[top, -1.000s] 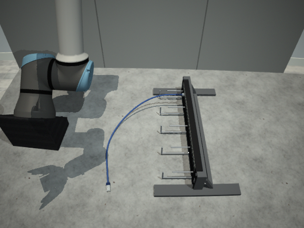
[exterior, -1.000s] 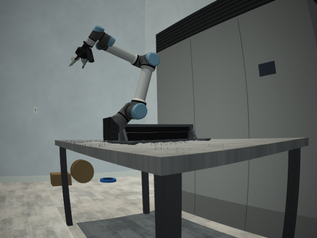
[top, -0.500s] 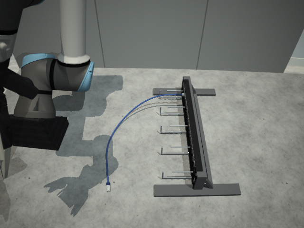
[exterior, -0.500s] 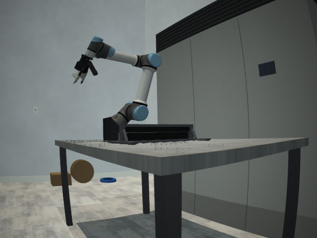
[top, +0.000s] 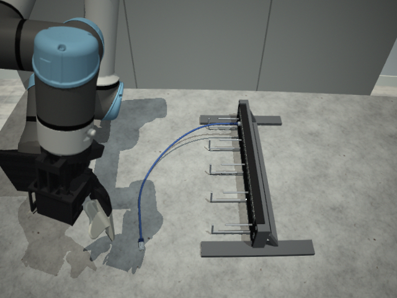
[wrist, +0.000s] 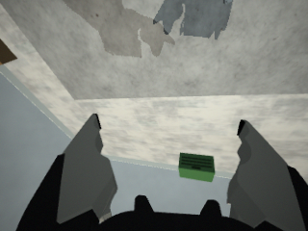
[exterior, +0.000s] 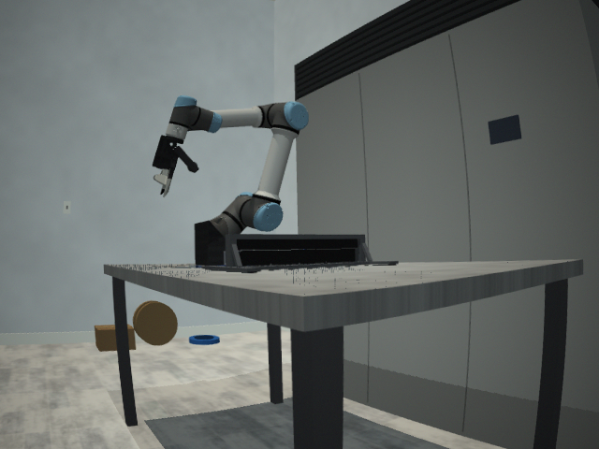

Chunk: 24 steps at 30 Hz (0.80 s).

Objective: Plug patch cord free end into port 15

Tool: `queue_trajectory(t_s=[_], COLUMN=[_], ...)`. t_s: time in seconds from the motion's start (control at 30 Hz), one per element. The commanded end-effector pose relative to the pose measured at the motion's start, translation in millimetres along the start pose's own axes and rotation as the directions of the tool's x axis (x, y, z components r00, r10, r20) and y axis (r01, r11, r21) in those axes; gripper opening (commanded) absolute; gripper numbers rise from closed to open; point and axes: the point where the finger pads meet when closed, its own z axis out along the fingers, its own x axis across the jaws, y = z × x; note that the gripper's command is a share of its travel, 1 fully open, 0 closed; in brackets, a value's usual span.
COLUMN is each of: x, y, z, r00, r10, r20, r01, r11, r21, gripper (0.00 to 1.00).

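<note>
The hand is wide open, with nothing between its two fingers. In the exterior view it hangs well above the bench, fingers pointing down, around 10 o'clock from the picture's middle.

Seen from the top, the blue cord lies in a long curve between the arm and the rack. Its free plug rests on the bench at 7 o'clock from the middle of the view, tip towards 6 o'clock. Which way its clip faces is too small to tell. The cord's other end sits in the rack near its 12 o'clock end; the port numbers can't be read. The rack stands upright on two flat feet, well apart from the free plug, with a row of thin metal hooks sticking out towards 9 o'clock.

Beyond the bench in the exterior view, a brown disc and a brown box show at 8 o'clock, and a blue ring at 7 o'clock. The wrist view shows a green box at 5 o'clock.
</note>
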Motion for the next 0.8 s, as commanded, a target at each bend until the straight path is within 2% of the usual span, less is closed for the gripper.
queue_trajectory(t_s=[0.0, 0.17, 0.37, 0.77], x=[28.4, 57.2, 76.4, 86.1], y=[-30.0, -77.6, -118.7, -144.4], z=[30.1, 67.0, 94.2, 109.3], r00=[0.994, 0.969, 0.935, 0.909], r10=[-0.093, -0.208, -0.29, -0.333], r20=[-0.054, -0.134, -0.206, -0.252], r01=[0.096, 0.222, 0.32, 0.377], r11=[0.994, 0.97, 0.938, 0.914], r21=[0.044, 0.1, 0.134, 0.15], gripper=[1.0, 1.0, 1.0, 1.0])
